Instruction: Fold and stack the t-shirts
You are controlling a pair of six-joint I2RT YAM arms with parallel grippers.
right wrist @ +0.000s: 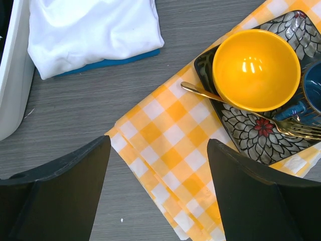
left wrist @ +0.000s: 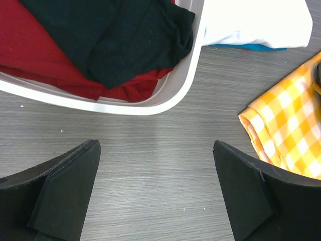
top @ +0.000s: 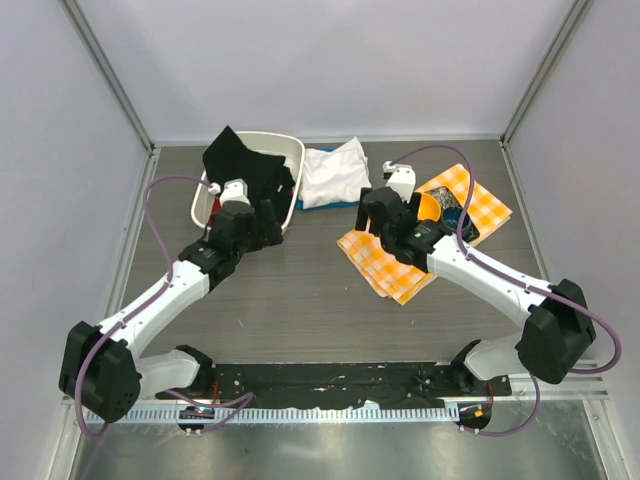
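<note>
T-shirt (left wrist: 125, 40), black, in basket (left wrist: 186, 88) just beyond left end effector (left wrist: 156, 155).

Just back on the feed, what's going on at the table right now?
Neither arm holds anything. The left tool is open over bare table beside the white basket, where the black shirt lies crumpled on a red cloth. The white shirt sits folded on the blue shirt next to it. The right tool, also open, hangs over the checked cloth and its yellow bowl.
</note>
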